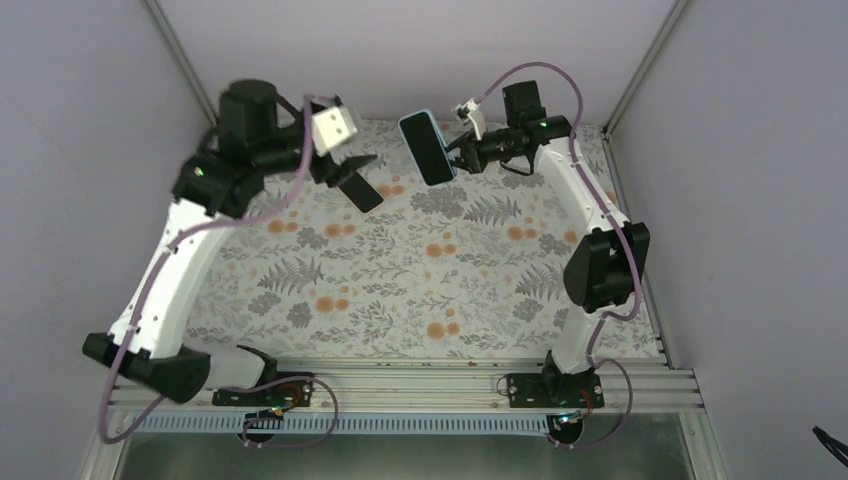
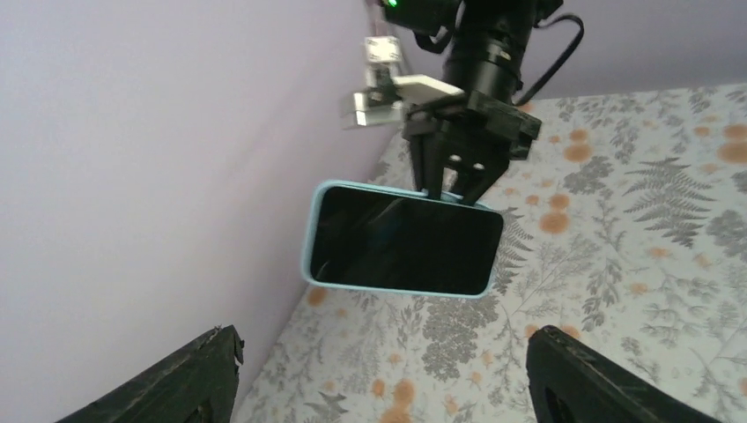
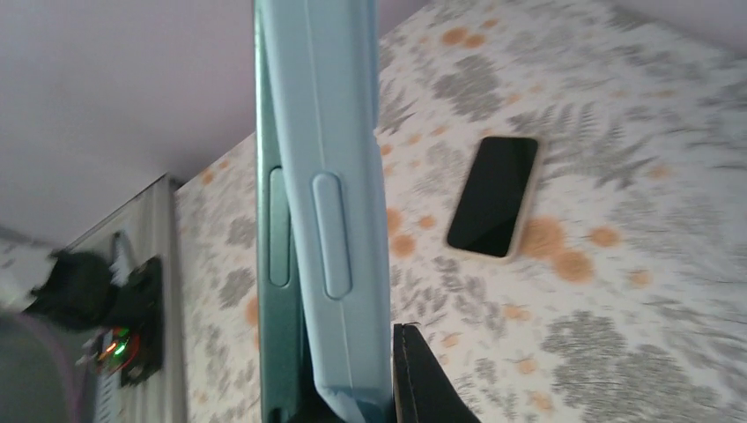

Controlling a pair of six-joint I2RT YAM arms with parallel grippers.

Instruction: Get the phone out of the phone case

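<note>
Right fingers [image 2: 423, 163] hold phone case [image 3: 326, 132] aloft; left fingers [image 2: 185, 383] spread.

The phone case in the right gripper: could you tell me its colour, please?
The case is pale blue, clearest in the right wrist view.

Robot lab test cell. Left arm [image 1: 185, 270] + right arm [image 1: 590, 215] bolted to alu extrusion rail [image 1: 420, 380] along bottom of top view. Plain grey-lilac panels [image 1: 400, 50] box in back + both sides. Metal corner post [image 1: 173, 45] upper left, another upper right. Floral cloth [image 1: 400, 280] covers bench. Purple cabling [image 1: 530, 66] loops off the arms.
</note>
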